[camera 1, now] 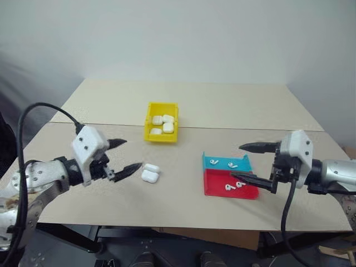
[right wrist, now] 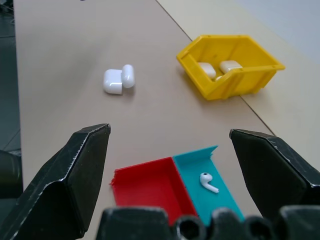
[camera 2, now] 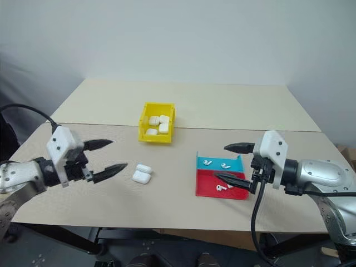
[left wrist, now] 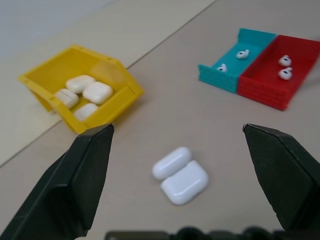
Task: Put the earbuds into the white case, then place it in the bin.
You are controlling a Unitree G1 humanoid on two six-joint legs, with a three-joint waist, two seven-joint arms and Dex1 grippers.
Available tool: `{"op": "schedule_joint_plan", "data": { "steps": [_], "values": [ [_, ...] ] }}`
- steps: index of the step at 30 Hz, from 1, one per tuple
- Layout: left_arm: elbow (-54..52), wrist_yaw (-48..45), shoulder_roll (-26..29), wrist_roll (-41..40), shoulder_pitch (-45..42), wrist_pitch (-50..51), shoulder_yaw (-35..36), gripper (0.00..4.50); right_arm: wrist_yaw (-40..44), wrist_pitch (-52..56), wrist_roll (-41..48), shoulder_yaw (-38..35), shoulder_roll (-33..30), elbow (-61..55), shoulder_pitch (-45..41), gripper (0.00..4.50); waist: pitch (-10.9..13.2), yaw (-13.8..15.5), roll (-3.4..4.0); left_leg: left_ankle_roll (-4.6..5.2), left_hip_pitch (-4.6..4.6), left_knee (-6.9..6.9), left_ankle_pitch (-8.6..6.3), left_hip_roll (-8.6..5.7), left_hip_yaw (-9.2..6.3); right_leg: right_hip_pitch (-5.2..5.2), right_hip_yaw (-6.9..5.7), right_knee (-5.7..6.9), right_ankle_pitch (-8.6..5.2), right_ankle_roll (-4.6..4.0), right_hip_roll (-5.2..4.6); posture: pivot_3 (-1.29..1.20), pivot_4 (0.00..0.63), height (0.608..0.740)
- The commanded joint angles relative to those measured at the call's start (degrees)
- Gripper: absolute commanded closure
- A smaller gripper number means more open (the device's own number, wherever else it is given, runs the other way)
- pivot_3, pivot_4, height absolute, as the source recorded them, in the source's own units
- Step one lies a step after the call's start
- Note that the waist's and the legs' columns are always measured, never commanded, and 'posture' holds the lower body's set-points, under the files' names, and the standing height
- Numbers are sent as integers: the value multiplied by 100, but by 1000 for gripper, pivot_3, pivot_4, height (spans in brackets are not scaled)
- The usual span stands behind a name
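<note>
The left gripper (camera 1: 123, 156) is hovering low over the table (camera 1: 183, 208) with its two black fingers spread wide and nothing between them, its tips pointing toward the white case (camera 1: 150, 173), which is lying on the tabletop just beyond them with its flip lid open and laid back beside the body. The right gripper (camera 1: 248, 162) is likewise standing wide open and holding nothing, its lower finger reaching over the near right part of the tray (camera 1: 214, 189), a flat red-and-blue piece sitting on the table well to the right of the case. The earbuds (camera 1: 232, 186) are resting inside that tray: two are lying in the red half near the right gripper's lower finger, and two more earbuds (camera 1: 222, 164) are lying in the blue half behind them. Farther back, between the two arms and across the seam where the tabletop meets a second one, the bin (camera 1: 150, 119) is sitting, bright yellow and open-topped, with several closed white cases (camera 1: 163, 123) piled inside it, touching one another.
</note>
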Motion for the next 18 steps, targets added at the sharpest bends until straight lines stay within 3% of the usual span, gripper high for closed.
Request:
{"op": "schedule_joint_plan", "data": {
  "steps": [1, 5, 7, 11, 15, 18],
  "values": [
    [-305, 935, -24, -48, -660, 1498, -322, 0, -246, 201, 212, -201, 40, -245, -73, 42, 1, 13, -4, 2, 0, 0, 1, 0, -2, 1, 0, 0, 0, 0, 2, 0, 150, 740],
    [61, 1057, 27, -537, -2080, 4145, -765, 0, -410, 352, 344, -312, 103, -428, 45, 42, 4, 25, -9, 24, -3, 4, 15, -4, -9, -1, -3, 9, -1, 3, 5, 0, 150, 740],
    [886, 895, 275, -1473, -2946, 4812, -1201, 0, -462, 339, 366, -337, 151, -504, 121, 42, 7, 15, -15, 24, -3, 7, 15, -6, -14, -1, -6, 11, -2, 5, 7, 0, 150, 740],
    [1786, 1832, 319, -2868, -3810, 4933, -1842, 0, -660, 336, 389, -284, 299, -604, 115, 42, 8, -27, -17, 25, -1, 8, 15, -8, -19, 1, -4, 13, -4, 7, 6, 0, 150, 740],
    [2500, 2541, 856, -4479, -4728, 4933, -3423, 0, -773, 275, 345, -225, 426, -725, 167, 42, 11, -27, -21, 26, -4, 2, 15, -7, -21, -6, 0, 17, -4, 8, 7, 0, 150, 740],
    [3001, 3254, 967, -5376, -5168, 4933, -4122, 0, -847, 270, 327, -206, 489, -795, 206, 42, 11, -8, -20, 25, -3, -2, 15, -8, -20, -8, -1, 19, -5, 7, 6, 0, 150, 740]
  ]
}}
